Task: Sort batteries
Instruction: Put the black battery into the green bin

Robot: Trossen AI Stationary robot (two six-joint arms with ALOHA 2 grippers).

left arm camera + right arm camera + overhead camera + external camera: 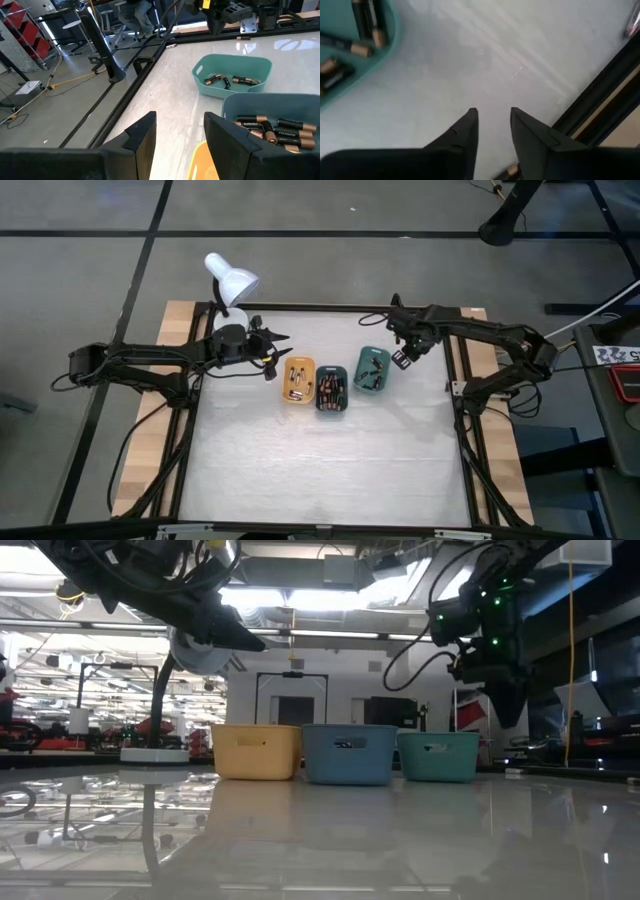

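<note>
Hovering beside the green tray (372,368), right gripper (403,358), jaws parted, empty.

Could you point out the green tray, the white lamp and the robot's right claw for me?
Green tray (372,369): high view, on its inside floor among the batteries.
White lamp (232,280): high view, on the middle of its shade.
Right gripper (493,125): right wrist view, midway between its two dark fingertips, which stand apart and empty.

Three trays in a row: orange tray (299,379), dark teal tray (332,393), green tray (372,368). Batteries (272,131) black with copper ends. White counter (330,470), pale wooden edges; white lamp (232,280); dark arms.
</note>
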